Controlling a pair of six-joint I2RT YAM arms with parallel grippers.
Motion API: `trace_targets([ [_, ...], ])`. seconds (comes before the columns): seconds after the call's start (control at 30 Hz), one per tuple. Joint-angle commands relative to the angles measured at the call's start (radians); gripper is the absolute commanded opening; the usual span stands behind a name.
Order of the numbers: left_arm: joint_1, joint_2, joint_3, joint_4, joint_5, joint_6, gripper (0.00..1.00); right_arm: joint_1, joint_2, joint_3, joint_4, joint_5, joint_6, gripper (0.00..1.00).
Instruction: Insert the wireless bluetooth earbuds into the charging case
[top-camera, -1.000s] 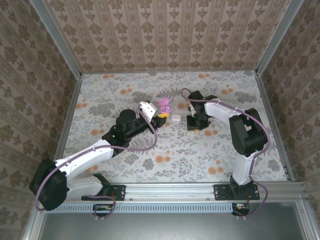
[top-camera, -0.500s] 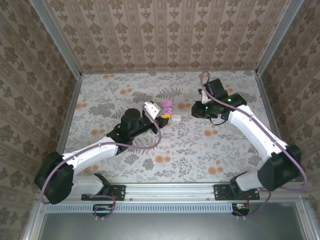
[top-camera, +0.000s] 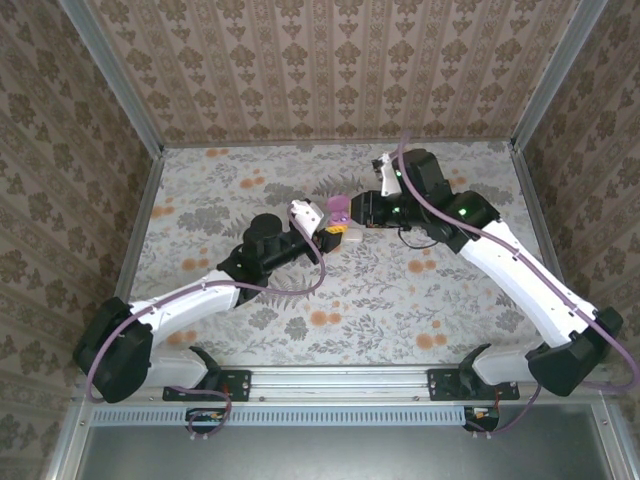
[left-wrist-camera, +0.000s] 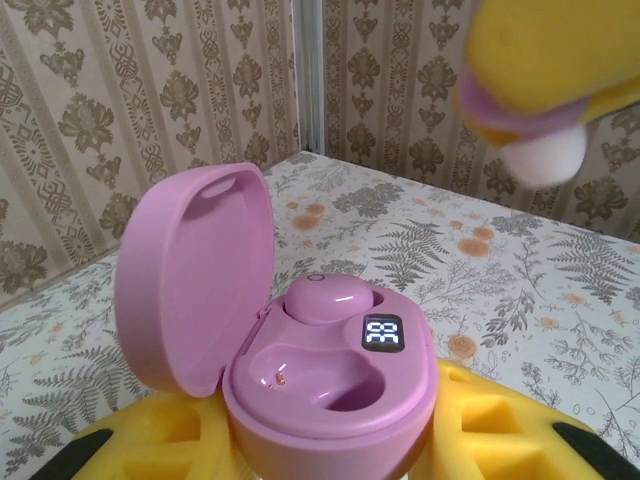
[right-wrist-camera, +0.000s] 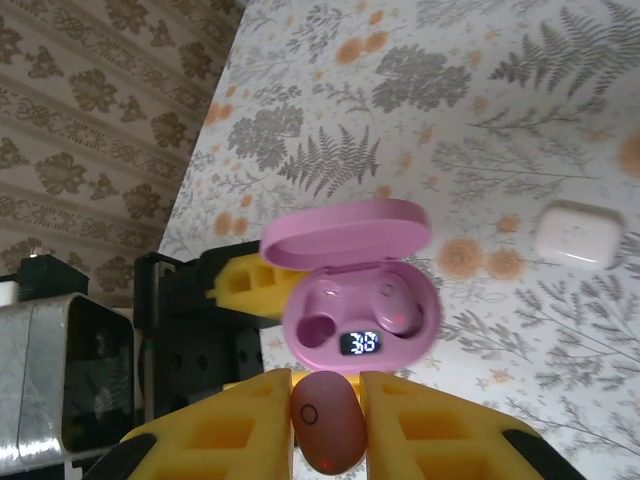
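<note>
Right wrist: right gripper (right-wrist-camera: 327, 392) clamped on pink earbud (right-wrist-camera: 325, 428) near open charging case (right-wrist-camera: 345, 232); left gripper (left-wrist-camera: 325, 442) holds it.

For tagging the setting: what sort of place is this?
Likely a staged robot test cell, not a real room: wallpaper-covered panels in an aluminium frame, a floral-print tabletop, and a mounting rail along the near edge.

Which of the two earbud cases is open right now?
The pink case, lid up, held in the left gripper. The white case lies shut on the table.
</note>
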Motion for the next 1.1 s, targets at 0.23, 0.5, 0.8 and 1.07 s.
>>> trace_targets([
  [0.23,-0.012,-0.008,0.020,0.053,0.017,0.000,0.29,0.053,0.090,0.068,0.045,-0.013,0.034,0.23],
  [0.5,-0.015,-0.007,0.024,0.056,0.010,0.000,0.29,0.076,0.118,0.069,0.014,0.040,0.031,0.23],
  [0.8,-0.017,-0.008,0.022,0.061,0.005,-0.001,0.30,0.095,0.117,0.061,-0.020,0.117,0.021,0.23],
  [1.07,-0.018,-0.008,0.026,0.060,0.009,-0.003,0.29,0.096,0.136,0.071,-0.004,0.116,0.025,0.23],
])
